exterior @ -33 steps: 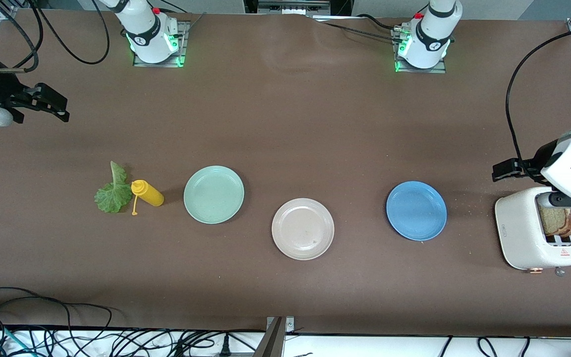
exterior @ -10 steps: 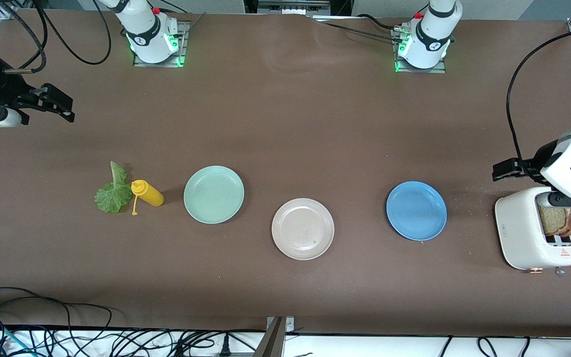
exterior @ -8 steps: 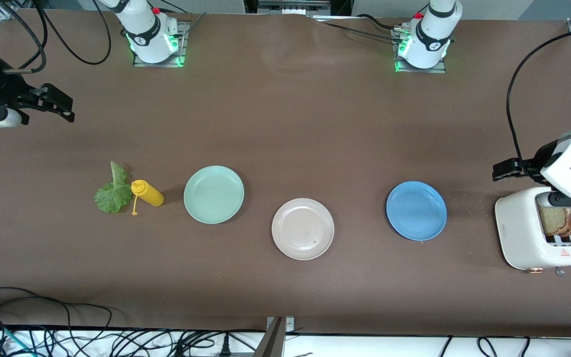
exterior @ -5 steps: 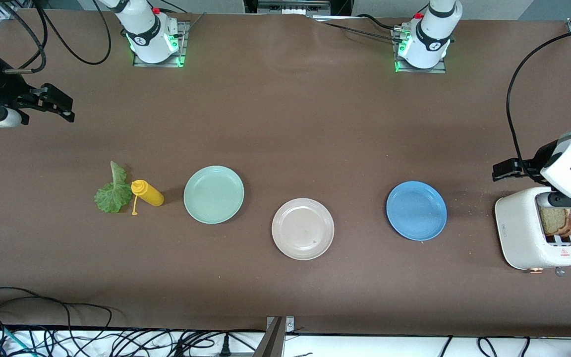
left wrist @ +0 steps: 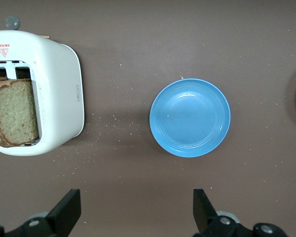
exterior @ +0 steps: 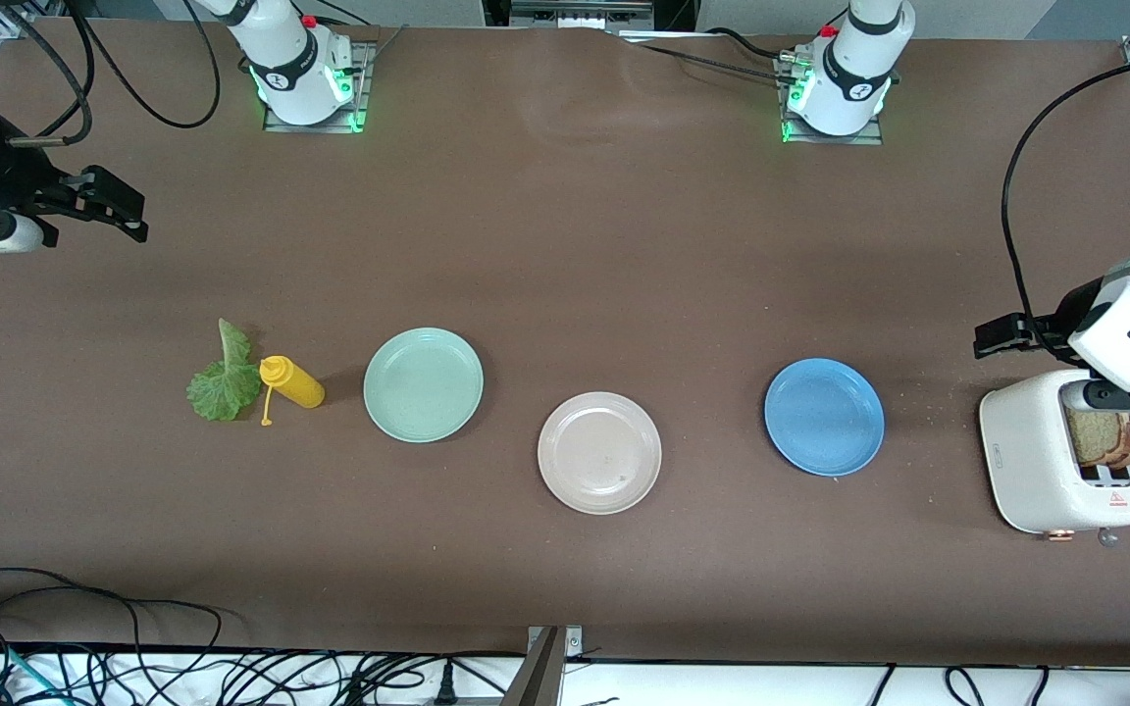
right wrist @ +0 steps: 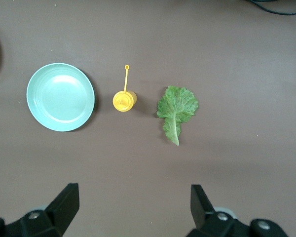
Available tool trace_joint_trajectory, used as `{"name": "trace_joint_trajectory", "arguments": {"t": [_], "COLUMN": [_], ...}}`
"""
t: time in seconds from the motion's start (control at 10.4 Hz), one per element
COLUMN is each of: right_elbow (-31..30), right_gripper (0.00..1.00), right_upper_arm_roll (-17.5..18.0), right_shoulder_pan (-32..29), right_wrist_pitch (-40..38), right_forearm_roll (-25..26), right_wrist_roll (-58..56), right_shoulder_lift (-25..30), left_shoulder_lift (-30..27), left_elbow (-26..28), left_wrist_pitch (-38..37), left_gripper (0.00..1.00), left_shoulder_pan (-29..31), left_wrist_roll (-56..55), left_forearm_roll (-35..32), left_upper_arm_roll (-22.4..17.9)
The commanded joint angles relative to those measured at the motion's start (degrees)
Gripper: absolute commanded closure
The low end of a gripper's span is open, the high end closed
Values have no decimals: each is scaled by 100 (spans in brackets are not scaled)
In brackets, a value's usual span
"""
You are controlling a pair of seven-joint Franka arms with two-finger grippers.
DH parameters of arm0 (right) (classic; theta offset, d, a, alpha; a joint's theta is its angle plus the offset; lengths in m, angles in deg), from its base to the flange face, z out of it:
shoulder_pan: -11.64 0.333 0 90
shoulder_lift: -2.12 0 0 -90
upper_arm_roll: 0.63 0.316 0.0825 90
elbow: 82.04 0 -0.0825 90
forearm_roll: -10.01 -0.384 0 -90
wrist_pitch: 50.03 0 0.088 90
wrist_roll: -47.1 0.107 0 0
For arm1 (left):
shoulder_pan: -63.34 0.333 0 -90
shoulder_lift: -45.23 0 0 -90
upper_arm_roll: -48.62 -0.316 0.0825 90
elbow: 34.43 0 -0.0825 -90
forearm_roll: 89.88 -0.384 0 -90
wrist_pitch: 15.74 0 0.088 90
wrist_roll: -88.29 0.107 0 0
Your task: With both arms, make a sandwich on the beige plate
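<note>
Beige plate point(exterior: 599, 452) lies bare, well apart from both open tools.

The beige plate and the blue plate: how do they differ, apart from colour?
The beige plate lies mid-table and nearer the front camera; the blue plate lies farther from it, toward the left arm's end, beside the toaster. The beige plate shows a few dark specks on its face; the blue plate looks clean, though crumbs dot the table around it. Both are round, rimmed, similar in size, and hold no food.
</note>
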Motion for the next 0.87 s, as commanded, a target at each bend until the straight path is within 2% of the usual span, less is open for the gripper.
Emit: {"name": "trace_joint_trajectory", "arguments": {"t": [0.0, 0.77], "right_elbow": [84, 84], "right_gripper": [0, 0], "right_upper_arm_roll": [-23, -50], "right_shoulder_pan": [67, 94], "right_wrist_pitch": [-57, -22], "right_forearm_roll": [50, 59], "right_wrist_roll": [44, 43], "right_shoulder_lift": [-26, -44], "left_shoulder_lift": [-67, -67], "left_elbow": [106, 177], "left_wrist_pitch": [22, 48], "left_gripper": [0, 1], "left_shoulder_pan": [36, 36], "left_wrist_roll": [155, 155], "left_forearm_roll": [49, 41], "left_upper_arm_roll": [-8, -8]}}
